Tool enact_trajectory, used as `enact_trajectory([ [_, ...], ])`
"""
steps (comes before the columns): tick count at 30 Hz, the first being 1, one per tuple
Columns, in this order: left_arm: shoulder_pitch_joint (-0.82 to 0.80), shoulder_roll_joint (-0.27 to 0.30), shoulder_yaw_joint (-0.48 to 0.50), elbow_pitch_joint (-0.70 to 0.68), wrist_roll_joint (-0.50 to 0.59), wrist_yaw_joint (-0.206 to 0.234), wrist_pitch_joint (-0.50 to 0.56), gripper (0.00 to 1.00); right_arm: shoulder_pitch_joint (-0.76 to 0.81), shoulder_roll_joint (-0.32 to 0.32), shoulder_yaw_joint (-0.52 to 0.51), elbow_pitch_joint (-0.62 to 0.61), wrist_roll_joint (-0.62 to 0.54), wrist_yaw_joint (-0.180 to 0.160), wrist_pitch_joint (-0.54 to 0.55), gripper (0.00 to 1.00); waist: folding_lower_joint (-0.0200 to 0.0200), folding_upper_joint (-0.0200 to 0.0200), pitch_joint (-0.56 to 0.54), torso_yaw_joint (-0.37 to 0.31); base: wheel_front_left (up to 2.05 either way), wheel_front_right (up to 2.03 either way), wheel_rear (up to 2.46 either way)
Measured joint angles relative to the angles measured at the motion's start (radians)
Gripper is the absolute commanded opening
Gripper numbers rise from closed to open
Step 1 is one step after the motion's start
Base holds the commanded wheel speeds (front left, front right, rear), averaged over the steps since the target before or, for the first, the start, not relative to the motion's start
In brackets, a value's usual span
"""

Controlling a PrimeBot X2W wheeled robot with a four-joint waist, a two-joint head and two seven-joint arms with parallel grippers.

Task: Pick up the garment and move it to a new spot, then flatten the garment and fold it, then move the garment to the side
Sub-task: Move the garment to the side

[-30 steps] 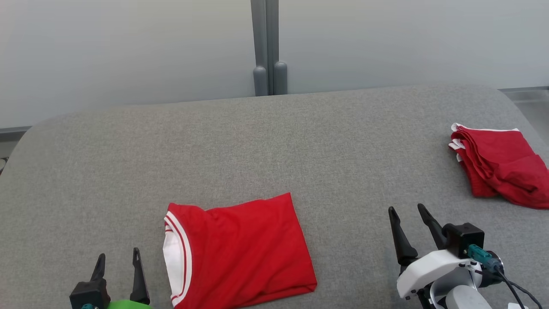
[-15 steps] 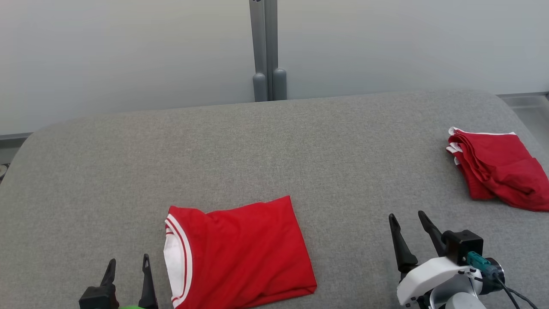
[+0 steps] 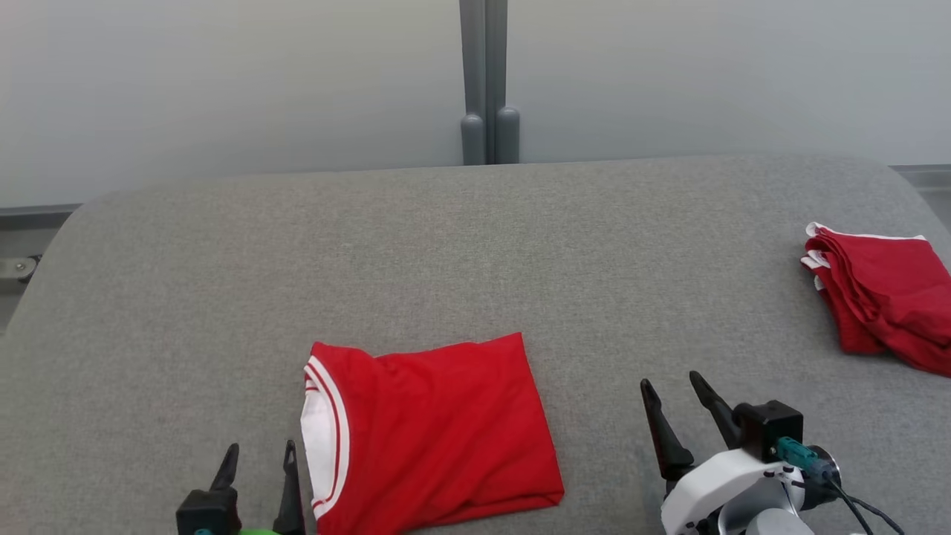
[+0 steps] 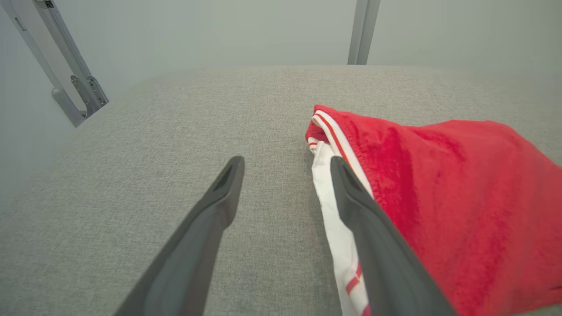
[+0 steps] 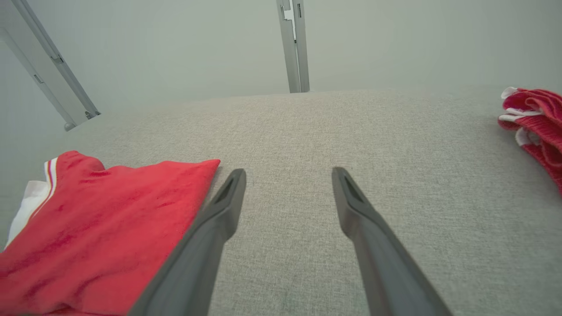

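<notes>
The garment (image 3: 438, 431), a red shirt with a white, red-striped collar, lies folded into a rectangle on the grey fabric surface (image 3: 475, 245) near its front edge. My left gripper (image 3: 260, 446) stands open just left of the collar, apart from it; in the left wrist view the garment (image 4: 439, 197) lies beside and partly behind the right finger of that gripper (image 4: 285, 160). My right gripper (image 3: 670, 379) is open over bare fabric to the right of the garment. In the right wrist view the garment (image 5: 101, 219) lies left of that gripper (image 5: 287, 171).
A second red garment pile (image 3: 884, 297) with white trim lies bunched at the right edge of the surface, also seen as the red pile (image 5: 535, 118) in the right wrist view. A grey post (image 3: 487, 82) stands behind the far edge against a pale wall.
The head camera has turned, shifting the whole picture to the right. Both grippers have drawn closer to the folded garment, the left from its left, the right from its right. The garment lies unmoved.
</notes>
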Motion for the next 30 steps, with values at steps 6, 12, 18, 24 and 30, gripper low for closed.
enact_trajectory([
  [6, -0.020, 0.000, -0.071, 0.010, 0.007, -0.013, 0.000, 1.00, -0.037, 0.001, 0.077, 0.033, 0.071, 0.000, 0.000, 1.00, 0.0000, 0.0000, 0.022, 0.059, 0.00, 0.00, 0.00],
  [12, -0.048, 0.000, -0.121, 0.013, -0.004, -0.012, 0.000, 1.00, -0.098, 0.001, 0.133, 0.118, 0.133, 0.000, 0.000, 1.00, 0.0000, 0.0000, 0.054, 0.139, 0.00, 0.00, 0.00],
  [18, -0.069, 0.000, -0.143, 0.008, -0.023, -0.001, 0.000, 1.00, -0.181, 0.002, 0.165, 0.278, 0.222, 0.000, 0.000, 1.00, 0.0000, 0.0000, 0.113, 0.226, 0.00, 0.00, 0.00],
  [24, -0.087, 0.001, -0.154, 0.003, -0.030, 0.004, 0.000, 1.00, -0.242, 0.001, 0.238, 0.379, 0.291, 0.000, -0.005, 1.00, 0.0000, 0.0000, 0.170, 0.272, 0.00, 0.00, 0.00],
  [30, -0.109, 0.001, -0.163, -0.006, -0.039, 0.016, 0.000, 1.00, -0.300, -0.004, 0.304, 0.407, 0.354, 0.000, -0.012, 0.00, 0.0000, 0.0000, 0.205, 0.288, 0.00, 0.00, 0.00],
])
